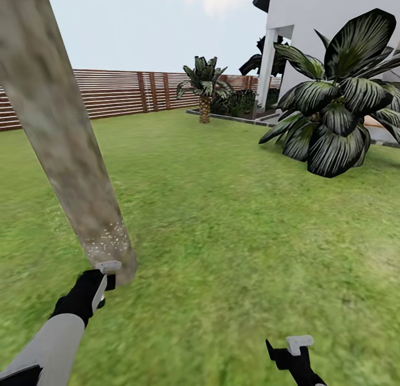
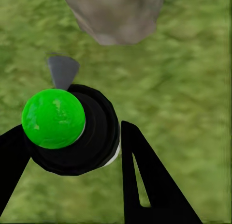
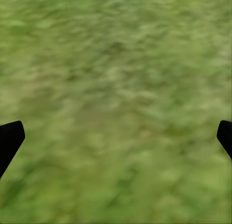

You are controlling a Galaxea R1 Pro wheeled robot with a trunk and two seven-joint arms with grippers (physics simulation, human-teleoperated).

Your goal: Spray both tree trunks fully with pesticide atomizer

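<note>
I see flat, even daylight over the blurry green grass lawn (image 1: 233,219), with hardly any shadows; both wrist views look soft.

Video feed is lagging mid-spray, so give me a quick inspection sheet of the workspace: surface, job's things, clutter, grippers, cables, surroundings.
Surface: green lawn, no bare patches seen.
Job's things: tree trunk close ahead, pale speckles near its base; atomizer, black body with green ball top, nozzle toward the trunk.
Clutter: nothing seen.
Grippers: left gripper shut on the atomizer beside the trunk base; right gripper open over bare grass.
Cables: nothing seen.
Surroundings: slat fence, short palm, large dark-leaved plant, white building.
</note>
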